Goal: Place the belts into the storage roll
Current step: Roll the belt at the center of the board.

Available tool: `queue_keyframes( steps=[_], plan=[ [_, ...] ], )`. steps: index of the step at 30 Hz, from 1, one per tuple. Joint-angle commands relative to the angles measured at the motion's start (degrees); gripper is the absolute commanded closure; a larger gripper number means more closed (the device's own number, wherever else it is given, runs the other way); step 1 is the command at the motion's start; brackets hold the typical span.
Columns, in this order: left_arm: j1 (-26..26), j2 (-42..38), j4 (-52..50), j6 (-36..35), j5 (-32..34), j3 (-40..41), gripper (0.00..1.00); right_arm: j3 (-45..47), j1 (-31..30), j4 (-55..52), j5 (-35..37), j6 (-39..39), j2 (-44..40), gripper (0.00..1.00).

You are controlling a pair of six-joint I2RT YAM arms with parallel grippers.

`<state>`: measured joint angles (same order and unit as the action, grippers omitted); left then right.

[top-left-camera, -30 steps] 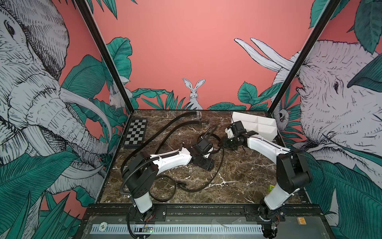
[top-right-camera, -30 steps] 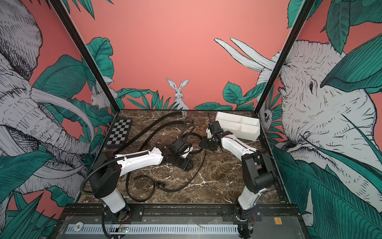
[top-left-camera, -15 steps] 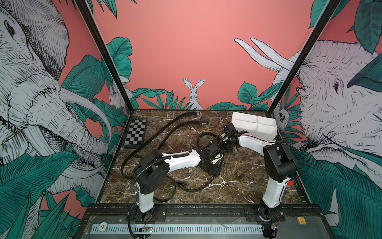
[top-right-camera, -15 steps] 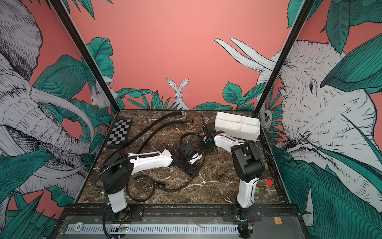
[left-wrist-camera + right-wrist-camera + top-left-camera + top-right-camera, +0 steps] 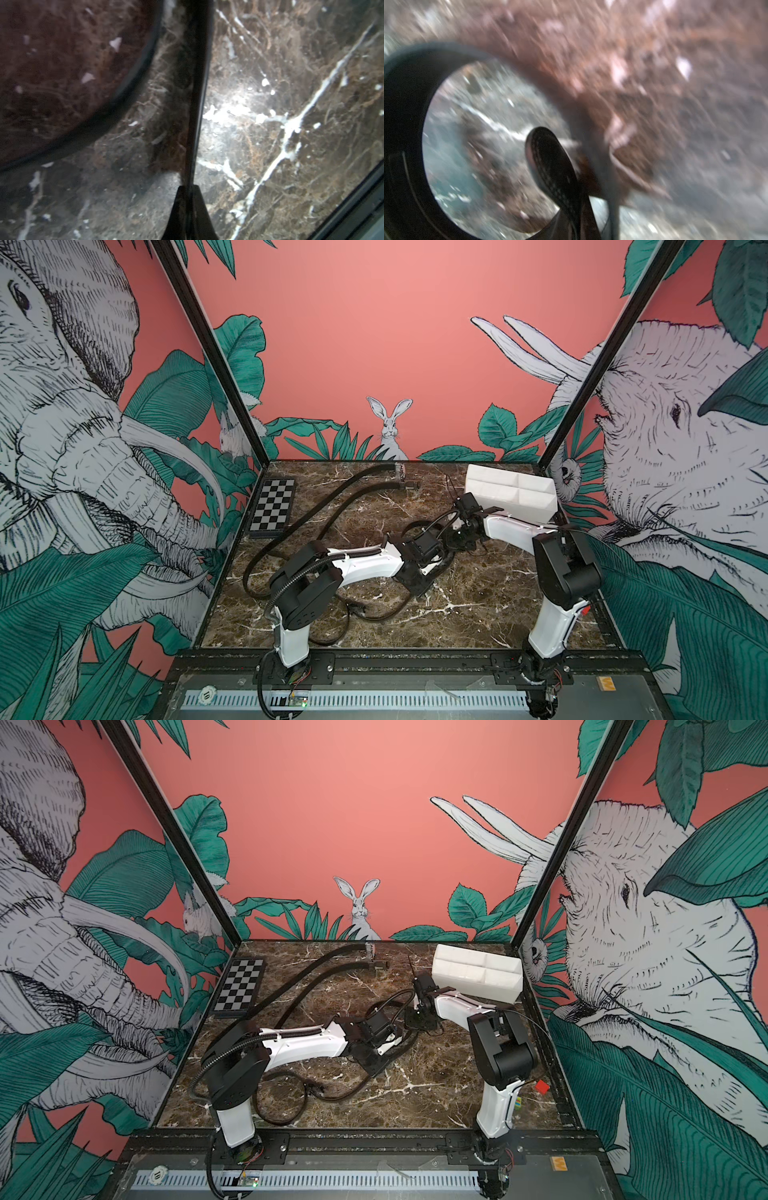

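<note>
Both wrist views show a grip: the left fingers (image 5: pixel 180 212) are pressed together on a thin black belt (image 5: pixel 198 83) seen edge-on. It runs straight away from them over the table (image 5: pixel 311 62), and a second belt (image 5: pixel 129 91) curves beside it. The right wrist view is smeared by blur. The right fingers (image 5: pixel 550 162) are closed there on a black belt, and a broad black loop (image 5: pixel 402 124) arcs close by. In both top views the fingertips are hidden under the wrists, but the layout is plain. The left arm (image 5: pixel 365 568) and right arm (image 5: pixel 511 531) meet low over the middle of the table. Of the belts (image 5: pixel 332 506), two sweep from the back centre toward the left side, and a front coil (image 5: pixel 286 1121) lies near the left arm's base. The storage roll (image 5: pixel 511 493), white and divided into compartments, sits in the back right corner, just beyond the right wrist. A checkered board (image 5: pixel 272 506) lies at the back left. A top view shows a small red block (image 5: pixel 541 1086) beside the right arm. The table is dark brown marble with white veins. The walls (image 5: pixel 374 323) are pink, printed with elephants, green leaves and a rabbit.
</note>
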<state>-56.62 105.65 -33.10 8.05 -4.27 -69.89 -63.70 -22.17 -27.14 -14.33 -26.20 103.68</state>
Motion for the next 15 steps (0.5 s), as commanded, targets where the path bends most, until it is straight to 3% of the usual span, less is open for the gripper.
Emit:
queue_keyframes(
  steps=[1, 8, 15],
  plan=[
    [4.92, 0.36, -5.43, -6.42, 10.6, -2.9, 1.0, 4.14, 0.6, -8.42, 3.57, 3.07, -2.25, 1.0],
    [8.52, 5.87, -5.81, -16.63, 22.45, -15.44, 1.0, 10.58, 0.58, -8.86, 4.49, 0.68, -6.69, 1.0],
    [10.51, 13.83, -3.01, -23.3, 26.38, -23.85, 1.0, 14.85, 0.51, -9.6, 3.93, -0.17, -10.32, 1.0]
  ],
)
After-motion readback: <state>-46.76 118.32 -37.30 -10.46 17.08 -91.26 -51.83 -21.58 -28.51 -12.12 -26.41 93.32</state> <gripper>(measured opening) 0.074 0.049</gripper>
